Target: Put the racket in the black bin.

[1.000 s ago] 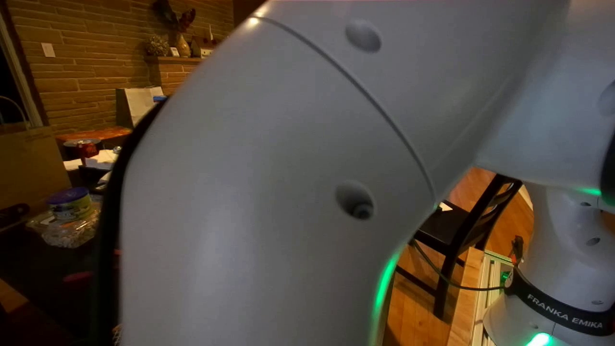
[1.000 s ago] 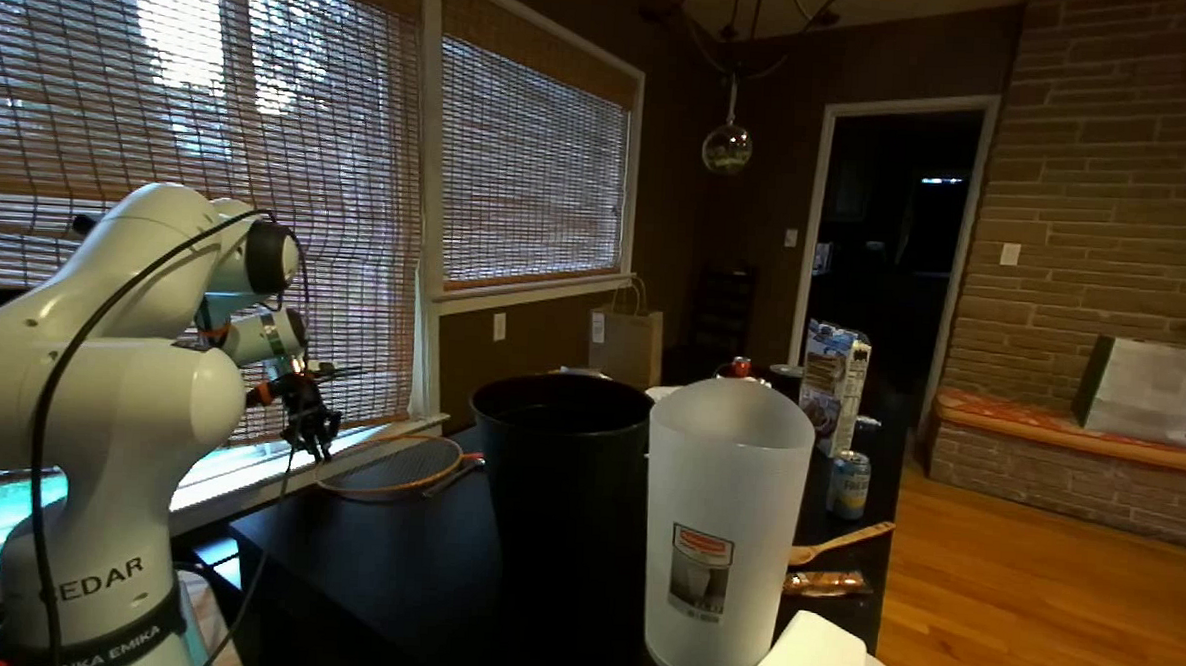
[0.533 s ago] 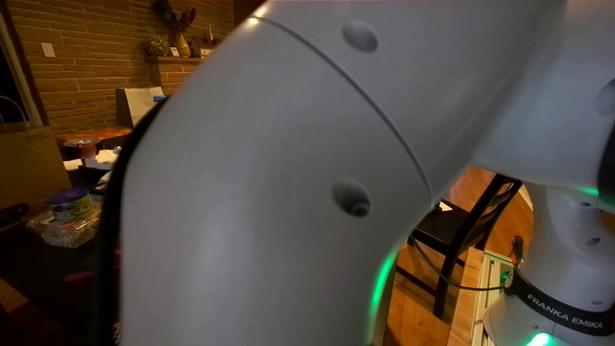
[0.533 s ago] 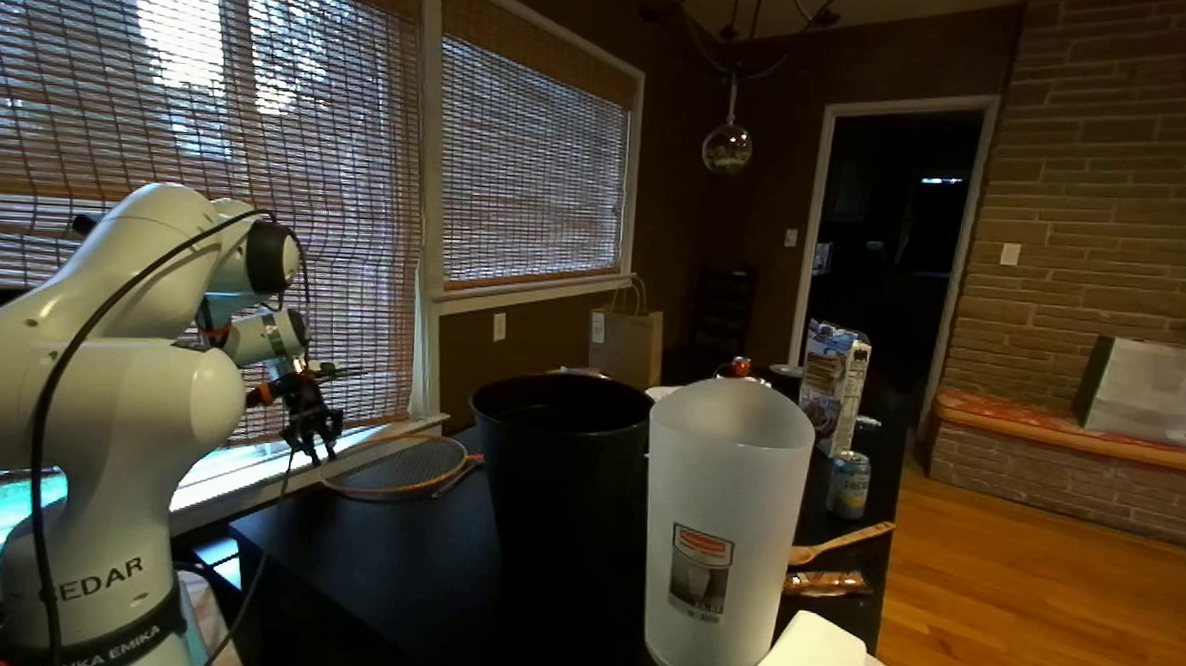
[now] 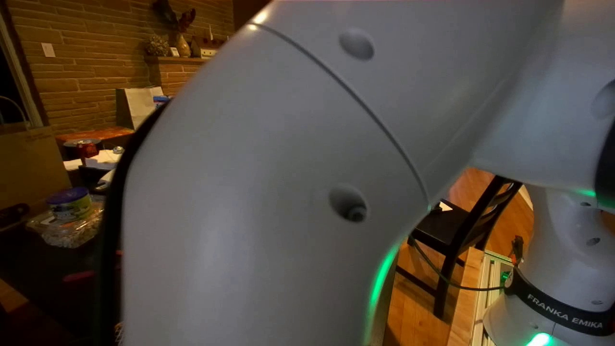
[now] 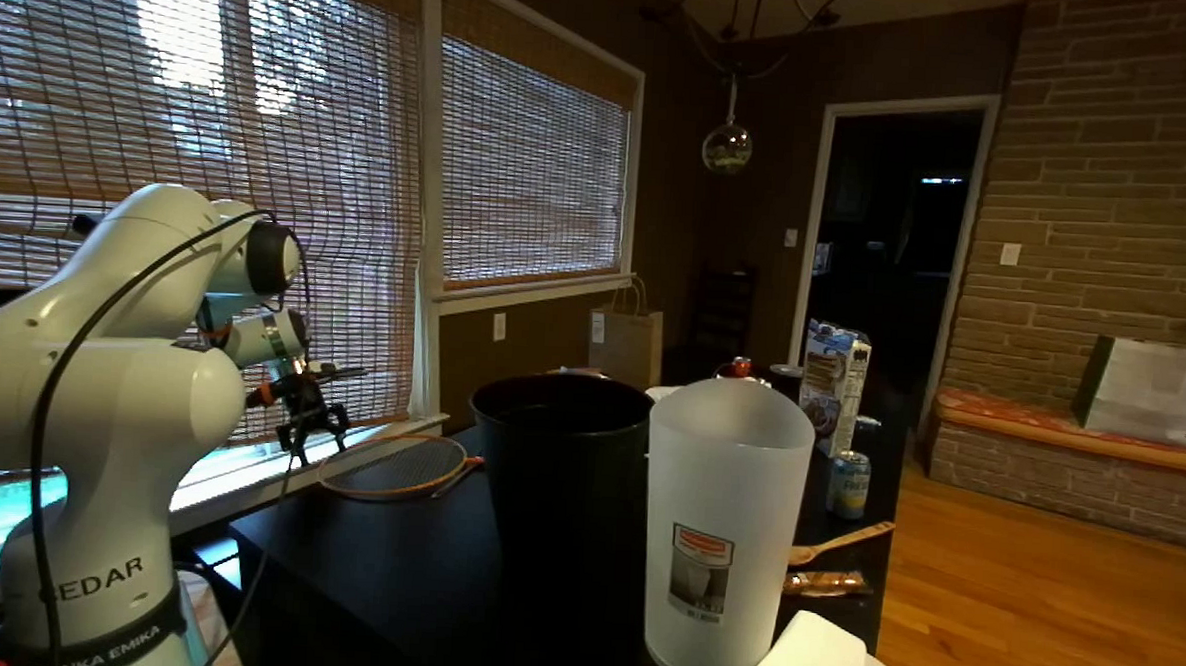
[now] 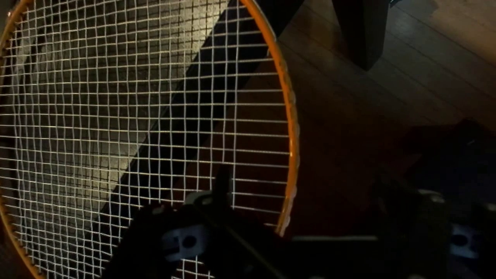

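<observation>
The racket (image 6: 397,468) lies at the window side of the dark table in an exterior view, its orange-rimmed head toward the arm. Its handle runs behind the tall black bin (image 6: 561,492), which hides most of it. Just at the near end of the head hangs my gripper (image 6: 322,451), its fingers spread apart. Seen from the wrist, the gripper (image 7: 302,182) is dark and wide open; the left finger overlaps the strings, and the racket's orange rim (image 7: 291,128) runs between the two fingers without being clasped. The bin's inside bottom cannot be seen.
A translucent white bin (image 6: 725,519) stands against the black bin's right. Beyond it are a cereal box (image 6: 835,384), a can (image 6: 851,484) and a wooden spoon (image 6: 839,544). A slim utensil (image 6: 459,477) lies by the racket. The arm (image 5: 269,168) blocks much of an exterior view.
The gripper's fingers have spread from nearly together to wide apart, letting go of the racket's rim. The racket head has shifted slightly to the right. The arm has barely moved.
</observation>
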`<state>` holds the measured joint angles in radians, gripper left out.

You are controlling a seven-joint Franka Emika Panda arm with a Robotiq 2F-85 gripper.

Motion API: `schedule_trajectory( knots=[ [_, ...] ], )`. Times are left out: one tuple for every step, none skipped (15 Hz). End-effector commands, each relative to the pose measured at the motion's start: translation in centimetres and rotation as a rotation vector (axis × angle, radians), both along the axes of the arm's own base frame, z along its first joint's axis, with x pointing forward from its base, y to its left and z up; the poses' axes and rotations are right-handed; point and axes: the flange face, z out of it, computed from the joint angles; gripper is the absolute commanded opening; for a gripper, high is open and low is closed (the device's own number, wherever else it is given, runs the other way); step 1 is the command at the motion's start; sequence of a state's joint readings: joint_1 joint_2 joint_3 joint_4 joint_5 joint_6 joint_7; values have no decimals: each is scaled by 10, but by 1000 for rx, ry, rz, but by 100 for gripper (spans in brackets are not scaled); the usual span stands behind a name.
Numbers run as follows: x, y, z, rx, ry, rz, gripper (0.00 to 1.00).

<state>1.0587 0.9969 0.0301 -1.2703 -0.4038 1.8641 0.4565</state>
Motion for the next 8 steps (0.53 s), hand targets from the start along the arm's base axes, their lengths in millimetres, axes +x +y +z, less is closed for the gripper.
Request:
schedule_trajectory(
  knots=[
    [2,-1,-7,-6,11,37,100],
    [2,-1,-8,-15,12,50,99],
    [3,-2,-9,-19,14,58,96],
    [3,-3,-11,-26,16,66,89],
    [4,-4,-12,-31,18,71,75],
    [4,-5,-13,-36,21,76,67],
    [5,-6,-14,-42,23,81,60],
    [6,-6,-14,-46,23,84,51]
  ],
)
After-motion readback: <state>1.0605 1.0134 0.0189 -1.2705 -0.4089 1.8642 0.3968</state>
